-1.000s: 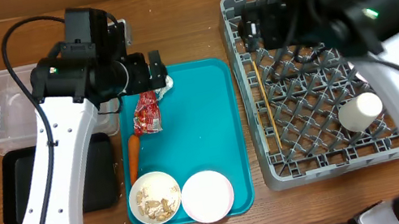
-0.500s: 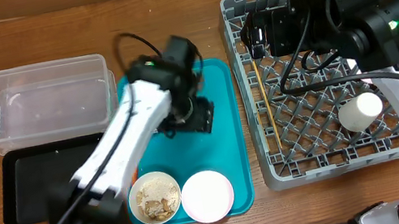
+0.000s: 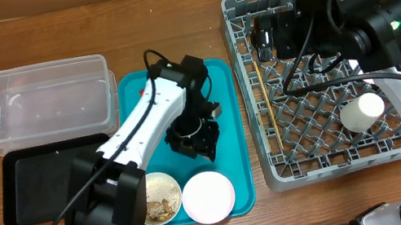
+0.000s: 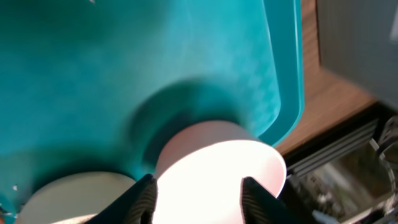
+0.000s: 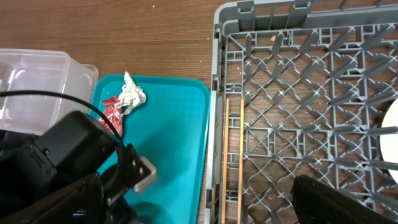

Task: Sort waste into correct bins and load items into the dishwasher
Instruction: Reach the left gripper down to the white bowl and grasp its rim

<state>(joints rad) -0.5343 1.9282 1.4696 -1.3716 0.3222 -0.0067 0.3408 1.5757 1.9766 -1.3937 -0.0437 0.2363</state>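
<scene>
While the left arm reaches across the teal tray (image 3: pixel 225 108), we find the left gripper (image 4: pixel 199 186) with its jaws partly parted and clamped on nothing. In the wrist view its fingers (image 4: pixel 144 200) frame the empty white bowl (image 4: pixel 219 167). From above, that bowl sits at the tray's near edge, just beside a second white bowl (image 3: pixel 170 184) holding beige crumbs (image 3: pixel 163 206).

At the tray's far left corner, the crumpled white tissue touches the snack wrapper (image 5: pixel 112 111). The clear tub (image 3: pixel 42 103) stands left of the tray, and the black tray (image 3: pixel 40 186) is right in front of it.

Over at the dish rack (image 3: pixel 334 165), the right gripper (image 3: pixel 263 37) hangs above the far left corner, jaws spread wide and gripping nothing. Both chopsticks (image 3: pixel 264 97) lie side by side along the rack's left edge. The white cup (image 3: pixel 362 111) rests well to their right.
</scene>
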